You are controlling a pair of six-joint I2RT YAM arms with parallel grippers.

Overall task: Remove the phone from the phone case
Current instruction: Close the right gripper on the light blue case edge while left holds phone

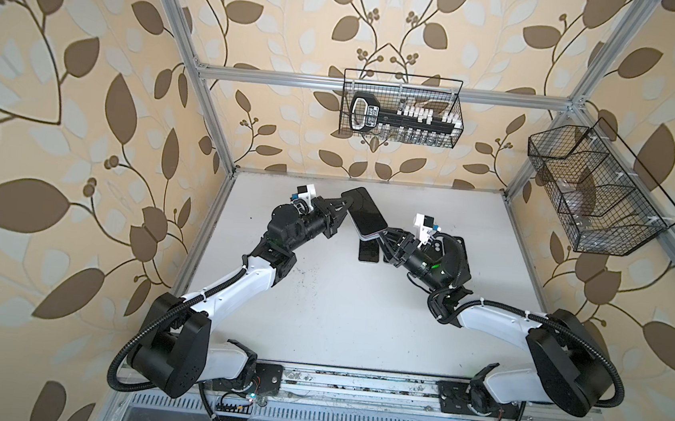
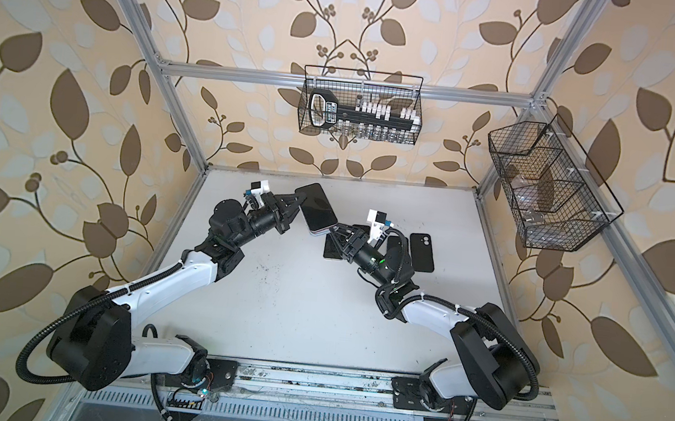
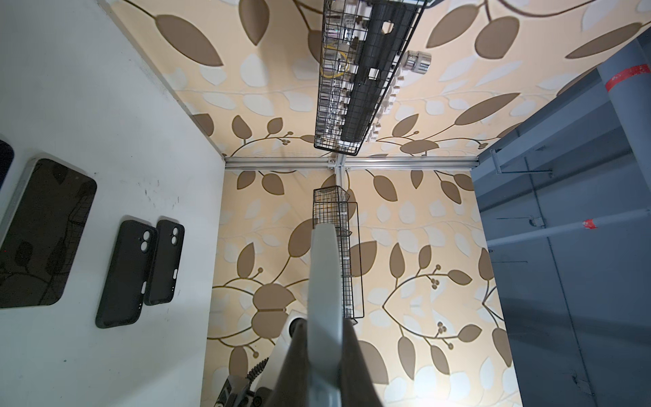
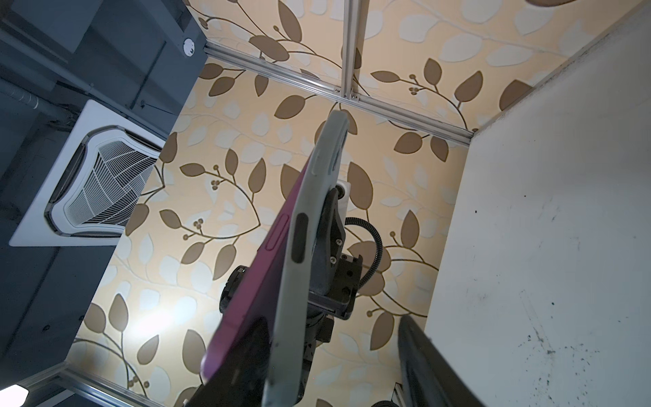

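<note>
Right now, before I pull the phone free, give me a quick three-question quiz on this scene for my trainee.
1. True or false: the left fingers are shut on the grey phone case, which is held clear of the table.
2. How many empty black cases lie on the table? A) one B) two C) four
3. What colour is the phone that shows along the case's peeled edge?

Key: 1 true. 2 B. 3 pink.
</note>
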